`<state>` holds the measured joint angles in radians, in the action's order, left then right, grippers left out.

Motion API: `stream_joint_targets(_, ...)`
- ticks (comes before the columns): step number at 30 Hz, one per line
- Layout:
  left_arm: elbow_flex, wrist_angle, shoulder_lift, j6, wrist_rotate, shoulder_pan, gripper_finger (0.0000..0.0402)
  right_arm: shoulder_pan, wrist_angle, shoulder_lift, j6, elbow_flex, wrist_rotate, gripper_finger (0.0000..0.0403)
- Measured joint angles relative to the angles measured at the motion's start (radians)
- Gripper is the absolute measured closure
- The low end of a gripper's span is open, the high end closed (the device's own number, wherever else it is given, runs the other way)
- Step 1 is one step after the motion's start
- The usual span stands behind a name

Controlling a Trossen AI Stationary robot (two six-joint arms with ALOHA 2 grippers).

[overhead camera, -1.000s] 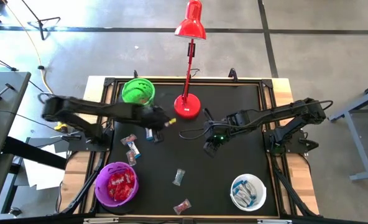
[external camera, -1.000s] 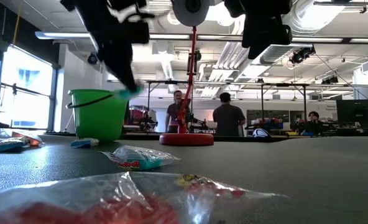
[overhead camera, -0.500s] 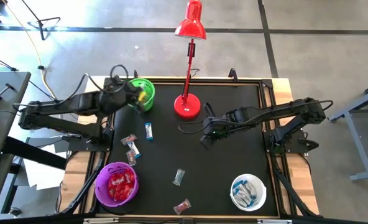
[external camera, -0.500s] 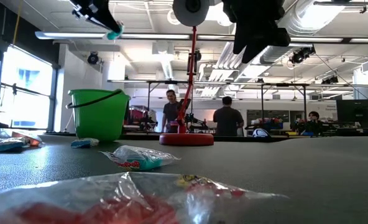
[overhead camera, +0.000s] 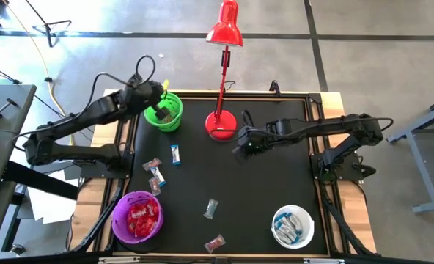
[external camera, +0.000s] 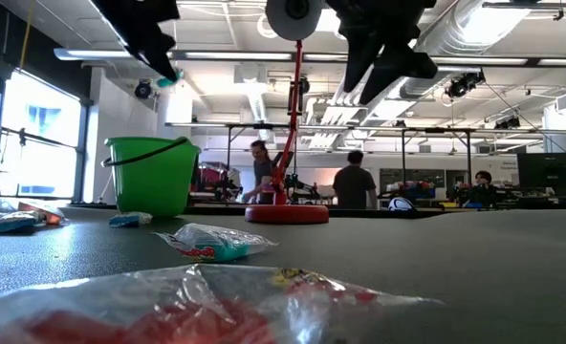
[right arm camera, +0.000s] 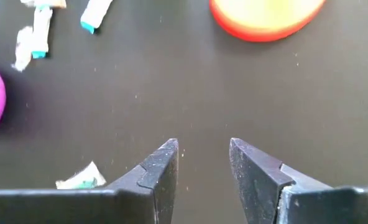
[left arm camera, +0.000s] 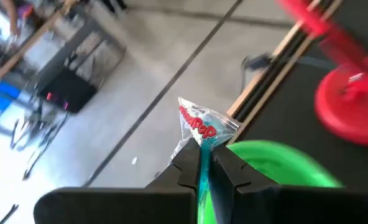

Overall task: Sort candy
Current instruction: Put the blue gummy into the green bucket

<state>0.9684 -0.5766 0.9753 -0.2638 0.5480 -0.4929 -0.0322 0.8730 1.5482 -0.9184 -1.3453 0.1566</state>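
My left gripper (overhead camera: 159,93) hangs over the far left rim of the green bowl (overhead camera: 166,111), shut on a candy (left arm camera: 202,127) in a clear wrapper with red print and a teal stripe. My right gripper (right arm camera: 202,157) stands open above bare table near the red lamp's base (overhead camera: 221,126), with nothing between its fingers. Several loose candies lie flat on the black table: one (overhead camera: 174,154) near the middle left, two (overhead camera: 155,173) beside it, and others (overhead camera: 212,209) (overhead camera: 215,242) toward the near edge. My left gripper pinches the candy's wrapper between its two fingers (left arm camera: 185,163). The crinkled end (left arm camera: 199,122) sticks out past the fingertips. The fingers slant down toward the far right. The candy is lifted clear, above the green bowl (left arm camera: 277,165).
A purple bowl (overhead camera: 138,218) with red candies stands at the near left, and a white bowl (overhead camera: 292,226) with blue-and-white candies at the near right. The red lamp (overhead camera: 225,29) rises at the far middle. People show in the room behind (external camera: 355,182).
My left gripper has carried the candy up and toward the table's far left corner, from the middle of the table to above the green bowl, tipping up from pointing steeply down. My right gripper has drifted toward the far edge, nearer the lamp's base, still open.
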Motion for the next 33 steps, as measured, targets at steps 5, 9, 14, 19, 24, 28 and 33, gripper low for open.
stream_joint_targets(5, 0.000, -0.016, 0.053, 0.001, -0.005, -0.107, 0.0383, 0.023, -0.018, 0.000, 0.002, 0.000, 0.000, 0.0261)
stream_joint_targets(9, 0.000, -0.062, 0.085, 0.046, -0.093, -0.159, 0.0359, 0.027, -0.018, 0.000, 0.002, 0.000, -0.001, 0.0261)
stream_joint_targets(14, 0.000, -0.081, 0.100, 0.071, -0.209, -0.169, 0.0327, 0.027, -0.017, 0.000, 0.002, 0.000, -0.001, 0.0261)
stream_joint_targets(19, 0.000, -0.112, 0.090, 0.126, -0.279, -0.146, 0.0312, 0.027, -0.017, 0.000, 0.002, 0.000, -0.002, 0.0261)
stream_joint_targets(24, 0.000, -0.210, 0.080, 0.239, -0.416, -0.125, 0.0319, 0.027, -0.017, 0.000, 0.005, 0.000, -0.010, 0.0261)
stream_joint_targets(28, 0.000, -0.223, 0.073, 0.325, -0.758, -0.095, 0.0327, 0.027, -0.017, 0.000, 0.044, 0.000, -0.027, 0.0261)
stream_joint_targets(33, 0.000, -0.224, 0.086, 0.366, -1.002, 0.024, 0.0336, 0.027, -0.017, 0.000, 0.061, 0.000, -0.055, 0.0261)
